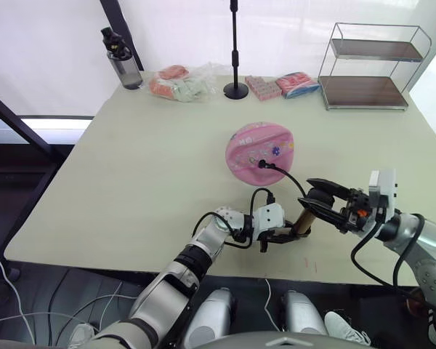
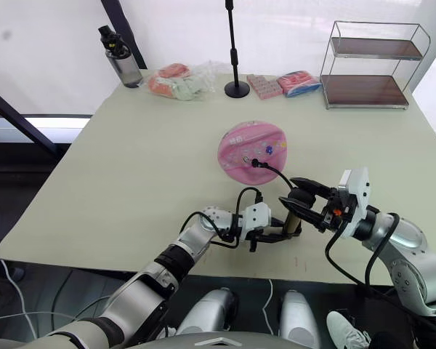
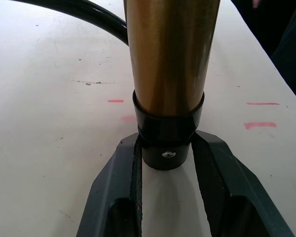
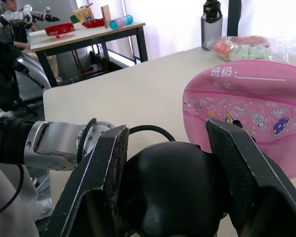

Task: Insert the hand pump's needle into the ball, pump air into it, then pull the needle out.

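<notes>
Two grippers [image 1: 282, 236] [image 1: 321, 200] clamp one hand pump [image 1: 303, 222]; one ball [image 1: 259, 151].

lab: work table [image 1: 131, 182], second robot arm [image 4: 19, 16] behind.

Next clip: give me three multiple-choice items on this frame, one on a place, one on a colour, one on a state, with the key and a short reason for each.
1. Where does the hose end?
A. in the ball
B. on the shelf
C. in the bottle

2. What colour is the ball?
A. blue
B. pink
C. green

3. What is the left end effector doing?
A. hanging open over the table
B. gripping the pump's lower cap
C. holding the ball

Key: 1 A, the hose's tip sits in the ball's near face; 2 B, pink all over; 3 B, its fingers flank the black cap of the pump.
</notes>
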